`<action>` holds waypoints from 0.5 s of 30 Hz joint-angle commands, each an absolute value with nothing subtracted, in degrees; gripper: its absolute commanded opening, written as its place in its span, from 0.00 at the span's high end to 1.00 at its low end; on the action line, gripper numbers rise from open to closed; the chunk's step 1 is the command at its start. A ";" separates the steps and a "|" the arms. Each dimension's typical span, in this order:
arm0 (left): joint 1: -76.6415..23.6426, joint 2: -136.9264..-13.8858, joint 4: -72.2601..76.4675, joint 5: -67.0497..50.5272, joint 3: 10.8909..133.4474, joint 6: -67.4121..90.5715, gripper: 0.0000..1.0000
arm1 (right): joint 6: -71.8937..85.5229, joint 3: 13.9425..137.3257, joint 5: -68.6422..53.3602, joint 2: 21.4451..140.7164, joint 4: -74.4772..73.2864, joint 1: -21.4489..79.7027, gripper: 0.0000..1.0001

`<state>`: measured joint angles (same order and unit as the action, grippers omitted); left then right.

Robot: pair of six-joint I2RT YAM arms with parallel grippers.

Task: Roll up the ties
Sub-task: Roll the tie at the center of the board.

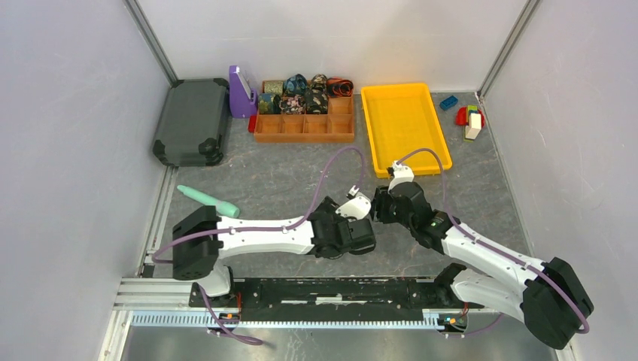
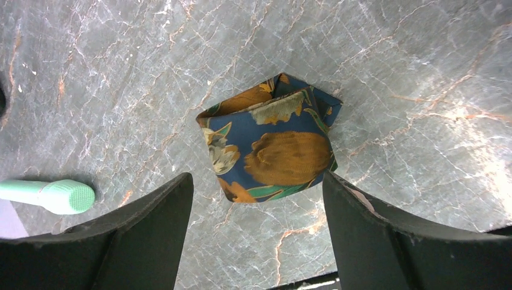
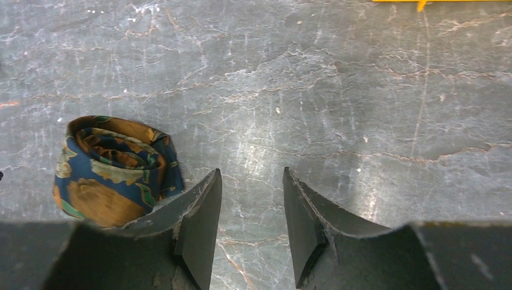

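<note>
Left pincer point(image 2: 256, 179) gapes wide, right pincer point(image 3: 251, 173) half-open, neither apparently touching the coiled tie point(image 2: 275, 142).

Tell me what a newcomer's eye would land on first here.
A coiled blue-and-orange tie lies on the grey marbled table, just ahead of the left gripper, whose jaws stand wide. At the back, a bright yellow tray sits beside a wooden organizer holding more rolled ties.
</note>
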<state>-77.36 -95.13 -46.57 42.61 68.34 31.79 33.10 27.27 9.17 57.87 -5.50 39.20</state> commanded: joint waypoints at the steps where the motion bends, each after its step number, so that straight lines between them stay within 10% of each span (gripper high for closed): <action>1: -77.04 -89.29 -45.66 41.21 67.36 31.39 0.16 | 32.84 29.01 5.06 58.83 -1.72 38.85 0.50; 15: -61.24 -72.94 -28.52 21.74 49.99 28.60 0.23 | 36.47 22.79 -14.46 62.55 14.45 38.85 0.19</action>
<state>-64.55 -76.49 -37.30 31.05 53.76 31.73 35.07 24.32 -7.75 60.86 6.66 38.94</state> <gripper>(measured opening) 0.788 0.791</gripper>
